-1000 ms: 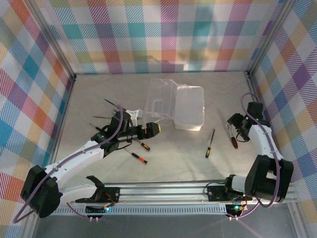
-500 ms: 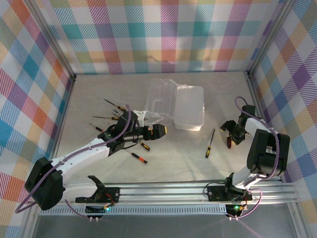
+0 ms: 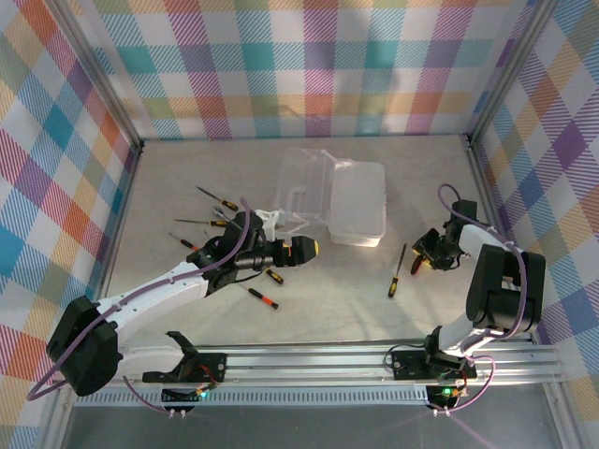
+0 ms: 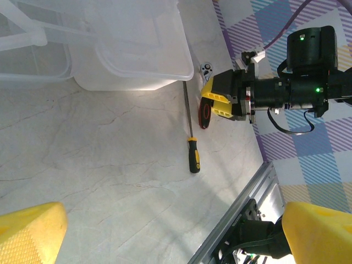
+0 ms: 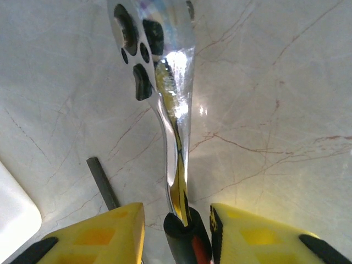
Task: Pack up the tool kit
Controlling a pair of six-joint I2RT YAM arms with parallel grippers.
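Observation:
The clear plastic box [image 3: 357,204] lies open at mid-table, its lid [image 3: 303,185] folded out to the left. Several slim screwdrivers [image 3: 215,200] lie left of it, around my left arm. One black-yellow screwdriver [image 3: 398,271] lies to the right [image 4: 191,138]. My left gripper [image 3: 305,248] hovers wide open and empty in front of the box, its yellow fingertips [image 4: 30,234] far apart. My right gripper [image 5: 179,231] straddles the black-red handle [image 5: 190,245] of a chrome-headed tool [image 5: 175,104] lying on the table. A gap shows on its left side, so the jaws are not clamped.
The table is pale marble [image 3: 328,309]. A metal rail [image 3: 309,360] runs along its near edge, and checked walls enclose the other sides. The black-yellow screwdriver's dark shaft [image 5: 102,182] lies just left of my right fingers. The box corner [image 5: 14,220] is close by.
My right gripper has shifted left and down onto the chrome tool, and its jaws have narrowed around the handle. My left gripper has edged slightly to the right, still wide open.

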